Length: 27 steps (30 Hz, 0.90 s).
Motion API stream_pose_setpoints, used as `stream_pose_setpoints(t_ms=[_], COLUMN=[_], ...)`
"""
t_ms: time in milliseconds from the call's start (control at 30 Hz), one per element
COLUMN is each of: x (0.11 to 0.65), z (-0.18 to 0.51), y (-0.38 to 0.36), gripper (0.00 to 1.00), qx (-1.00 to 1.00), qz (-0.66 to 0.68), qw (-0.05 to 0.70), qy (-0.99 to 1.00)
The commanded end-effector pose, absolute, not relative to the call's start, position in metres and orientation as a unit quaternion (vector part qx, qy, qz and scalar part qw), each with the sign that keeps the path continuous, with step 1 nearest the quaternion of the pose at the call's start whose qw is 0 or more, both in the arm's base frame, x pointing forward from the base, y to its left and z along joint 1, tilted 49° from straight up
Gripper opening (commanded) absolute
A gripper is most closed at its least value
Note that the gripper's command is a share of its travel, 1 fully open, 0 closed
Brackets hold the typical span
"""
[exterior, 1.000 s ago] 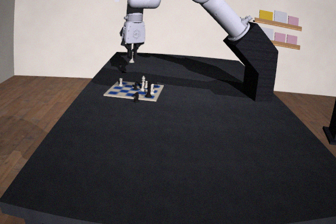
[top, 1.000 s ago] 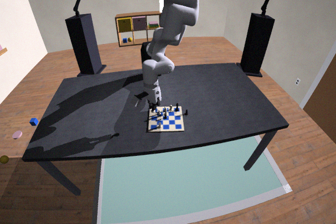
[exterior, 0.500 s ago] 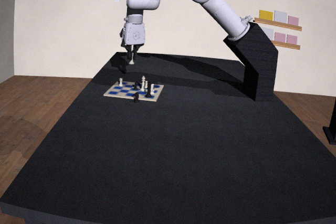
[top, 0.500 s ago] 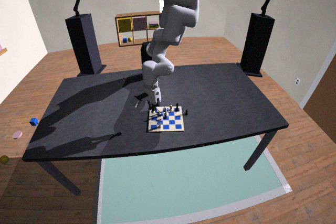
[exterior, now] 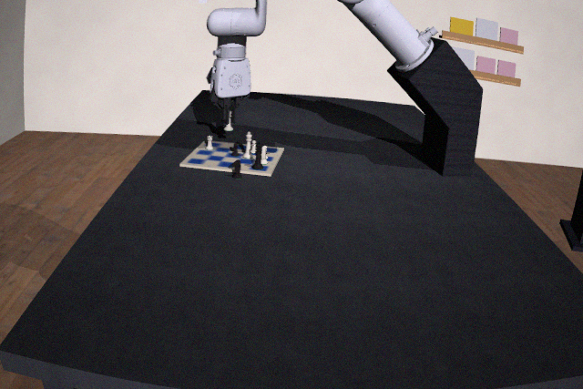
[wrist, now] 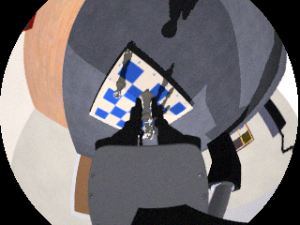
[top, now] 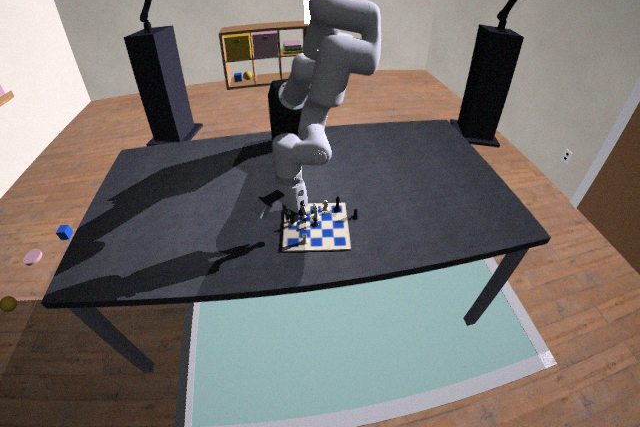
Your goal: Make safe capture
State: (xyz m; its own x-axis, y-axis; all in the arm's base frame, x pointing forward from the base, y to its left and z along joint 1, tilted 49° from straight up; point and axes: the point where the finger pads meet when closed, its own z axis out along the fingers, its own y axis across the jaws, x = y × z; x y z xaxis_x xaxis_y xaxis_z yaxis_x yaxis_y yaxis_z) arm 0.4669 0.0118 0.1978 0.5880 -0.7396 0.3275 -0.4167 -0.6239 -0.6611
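A small blue-and-cream chessboard [top: 316, 248] [exterior: 210, 168] [wrist: 101, 112] lies on the dark table [top: 423, 195] [exterior: 329, 257]. White pieces [exterior: 248, 144] and black pieces [exterior: 257, 164] stand upright on it. A black piece [top: 355, 214] [exterior: 237, 169] stands upright on the table just off the board's edge. My gripper [exterior: 228, 112] [wrist: 146, 104] is shut on a small white piece [exterior: 228, 125] and holds it upright in the air, a little above the board's far side. In the top view the fingers are hidden among the pieces.
The arm's black pedestal [exterior: 447, 116] stands on the table's far right. Two black camera stands [top: 160, 81] [top: 488, 81] stand on the floor behind the table. A wooden shelf [top: 258, 50] is at the back wall. Small toys [top: 64, 231] lie on the floor at the left.
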Motion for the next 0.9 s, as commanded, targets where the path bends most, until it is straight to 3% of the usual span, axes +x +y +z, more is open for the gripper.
stream_pose_setpoints(t_ms=[0,867], x=[0.484,0.497], z=[0.187,0.174], y=[0.016,0.021], gripper=[0.00,0.00], qx=[-0.845,-0.845], qz=[-0.311,-0.311], qw=[0.275,0.275], qy=[0.338,0.338])
